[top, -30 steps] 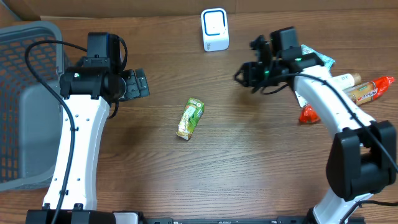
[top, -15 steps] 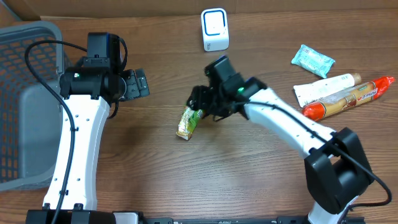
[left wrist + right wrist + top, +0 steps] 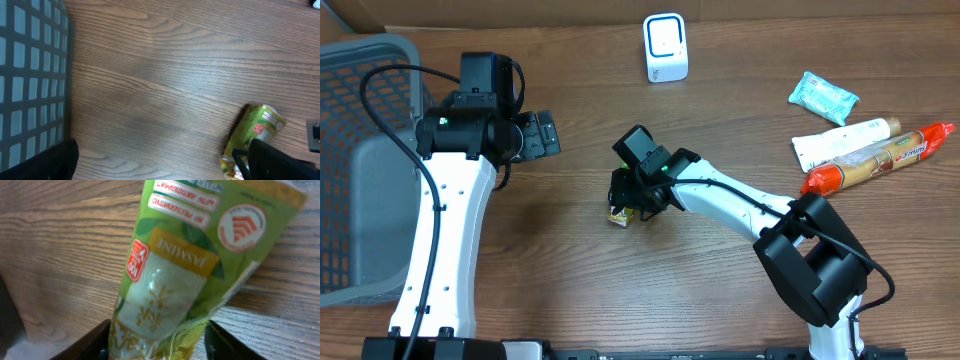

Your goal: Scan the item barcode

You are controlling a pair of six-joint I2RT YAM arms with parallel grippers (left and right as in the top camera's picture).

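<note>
Right fingers (image 3: 92, 342) flank a glossy green jasmine-labelled packet (image 3: 190, 255).

Matt, grained wood on the table (image 3: 570, 290); glossy, crinkled green film on the packet (image 3: 175, 280); grey plastic lattice on the basket (image 3: 350, 100).

Bright, even light with soft shadows — right wrist close-up slightly blurred

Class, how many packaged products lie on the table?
4: green jasmine packet mid-table at the right gripper; teal pack, white tube, red sausage grouped far right. Basket partly cropped.
</note>
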